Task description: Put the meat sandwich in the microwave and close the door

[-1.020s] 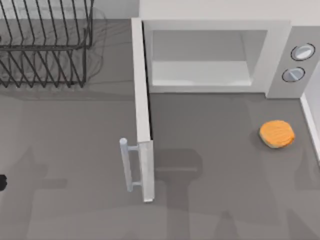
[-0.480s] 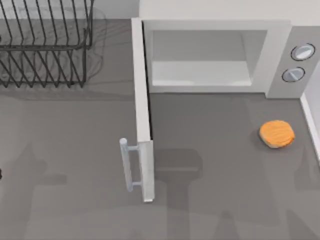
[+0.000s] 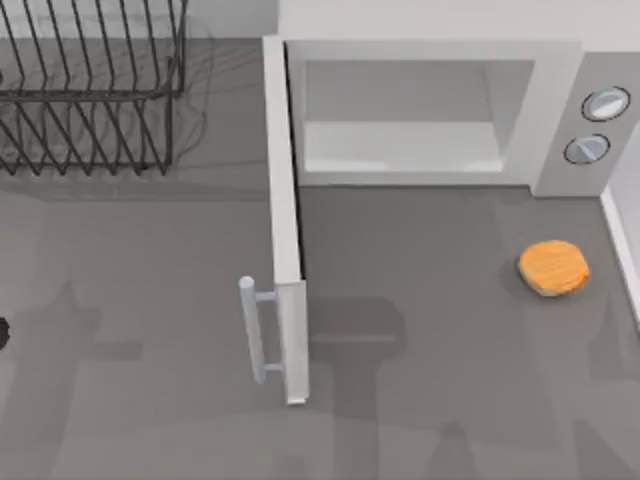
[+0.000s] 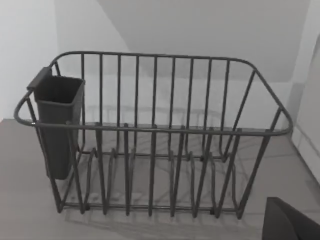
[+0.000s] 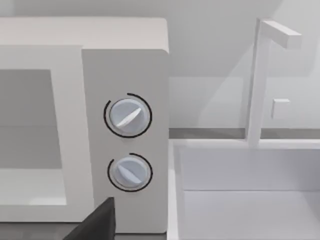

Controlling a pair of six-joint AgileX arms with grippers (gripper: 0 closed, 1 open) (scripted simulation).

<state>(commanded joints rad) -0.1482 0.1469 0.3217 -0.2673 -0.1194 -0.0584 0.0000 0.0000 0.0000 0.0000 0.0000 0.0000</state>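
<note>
The meat sandwich (image 3: 554, 268), a round orange disc, lies on the grey table at the right, in front of the microwave's knob panel. The white microwave (image 3: 430, 45) stands at the back with its pale cavity (image 3: 405, 145) showing. The door (image 3: 284, 220) is swung wide out toward the front, its bar handle (image 3: 251, 330) facing left. A dark bit of my left gripper (image 3: 3, 333) shows at the table's far left edge, far from the door and the sandwich. A dark part of my right gripper (image 5: 97, 225) appears in front of the two knobs (image 5: 128, 115).
A black wire dish rack (image 3: 90, 90) stands at the back left, with a dark cup (image 4: 57, 120) hung on one end. A white sink basin (image 5: 250, 200) with a faucet (image 5: 260, 80) lies right of the microwave. Its rim (image 3: 622, 250) runs beside the sandwich.
The dark bit of my left arm at the left edge has drifted toward the back of the table. The sandwich, the door and the microwave have not moved.
</note>
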